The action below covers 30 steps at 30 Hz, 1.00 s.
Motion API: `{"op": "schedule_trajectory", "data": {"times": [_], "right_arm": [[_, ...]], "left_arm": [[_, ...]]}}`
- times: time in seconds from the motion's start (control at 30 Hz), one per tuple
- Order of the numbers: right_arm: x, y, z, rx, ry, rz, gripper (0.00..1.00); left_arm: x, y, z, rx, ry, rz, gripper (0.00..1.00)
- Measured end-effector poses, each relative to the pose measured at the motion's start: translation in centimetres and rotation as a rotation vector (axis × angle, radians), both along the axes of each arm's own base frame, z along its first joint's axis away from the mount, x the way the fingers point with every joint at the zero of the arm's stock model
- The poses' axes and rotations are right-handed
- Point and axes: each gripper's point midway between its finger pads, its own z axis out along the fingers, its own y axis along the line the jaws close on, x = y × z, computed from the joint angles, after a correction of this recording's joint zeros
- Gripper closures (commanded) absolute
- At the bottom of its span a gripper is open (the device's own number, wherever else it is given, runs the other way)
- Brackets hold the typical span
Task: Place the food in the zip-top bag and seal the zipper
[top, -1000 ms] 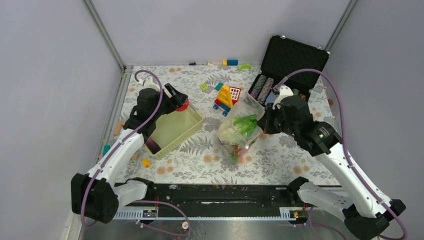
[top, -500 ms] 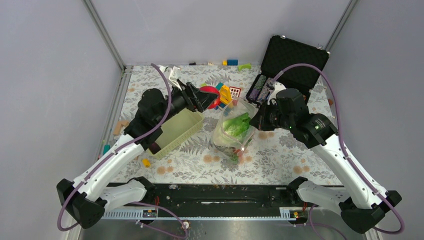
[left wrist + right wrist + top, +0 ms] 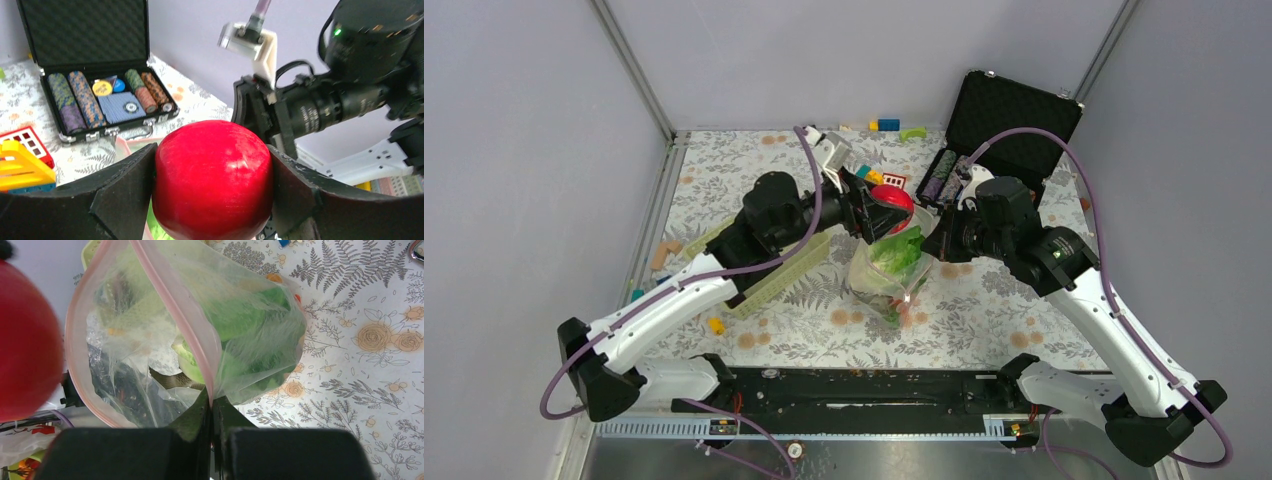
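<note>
Left gripper [image 3: 212, 186] clamps the red fruit [image 3: 212, 177] between both fingers, just above the open mouth of the bag [image 3: 882, 272], near its rim. The fruit is round, glossy and unmarked. Right gripper [image 3: 211, 412] is pinched tight on the zipper [image 3: 175, 315], holding the mouth up. The bag holds green leafy pieces [image 3: 250, 340]; its other contents are blurred. The open case [image 3: 30, 30] holds chip stacks [image 3: 75, 102].

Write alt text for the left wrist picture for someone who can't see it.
A shiny red fruit fills the middle, clamped in the left tool. Behind it an open black case of poker chips lies on the floral table, with the right arm at the right.
</note>
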Motion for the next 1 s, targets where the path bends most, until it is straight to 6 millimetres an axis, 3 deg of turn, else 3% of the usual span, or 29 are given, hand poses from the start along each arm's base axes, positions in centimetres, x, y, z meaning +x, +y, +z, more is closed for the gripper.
{"op": "schedule_trajectory", "data": {"times": [0.1,0.3,0.43,0.83,1.0], "right_arm": [[0.0,0.0,0.0,0.000,0.000,0.000,1.00],[0.0,0.0,0.0,0.000,0.000,0.000,1.00],[0.0,0.0,0.0,0.000,0.000,0.000,1.00],[0.0,0.0,0.0,0.000,0.000,0.000,1.00],[0.0,0.0,0.0,0.000,0.000,0.000,1.00]], "left_arm": [[0.0,-0.7,-1.7,0.056,0.010,-0.009,0.47],[0.1,-1.0,-3.5,0.117,0.023,-0.005,0.11],[0.3,-1.2,-3.4,0.123,0.019,-0.004,0.02],[0.9,-1.2,-4.1,0.159,0.047,0.026,0.01],[2.4,0.9,-4.6,0.197,0.074,0.172,0.01]]}}
